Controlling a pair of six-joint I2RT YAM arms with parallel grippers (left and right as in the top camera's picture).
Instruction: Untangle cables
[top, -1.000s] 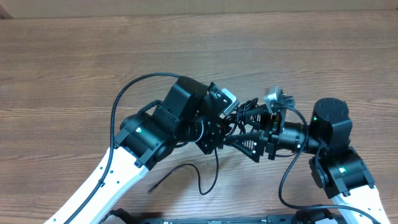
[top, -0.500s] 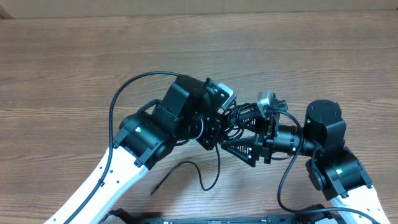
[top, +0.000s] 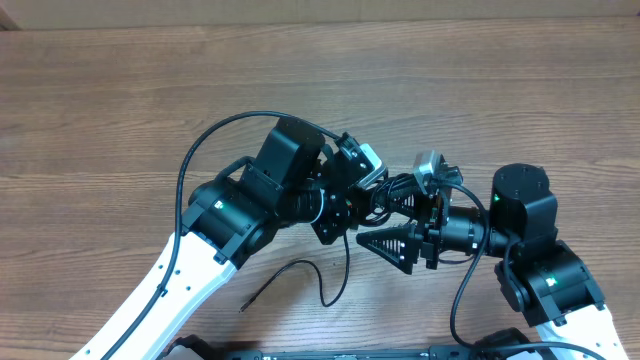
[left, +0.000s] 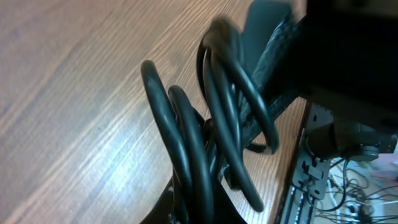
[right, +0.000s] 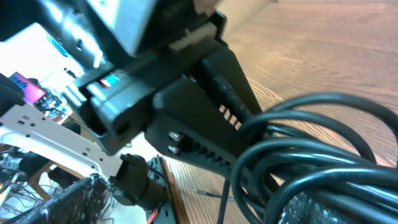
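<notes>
1. Three green lights (top: 221, 210) are counted from overhead: one on the left arm (top: 190, 270) and two on the right arm (top: 520, 205).
2. The cables (top: 385, 190) are bunched in one bundle, held above the table (top: 120, 90) between the two grippers; about four loops can be counted in the left wrist view.
3. One strand (top: 325, 290) is seen trailing from the bundle onto the table, ending in a small plug end (top: 240, 307).
4. The left gripper (top: 350, 205) is clamped on the cables.
5. The right gripper (top: 367, 213) is seen with its jaws apart, the loops lying around one of them.
</notes>
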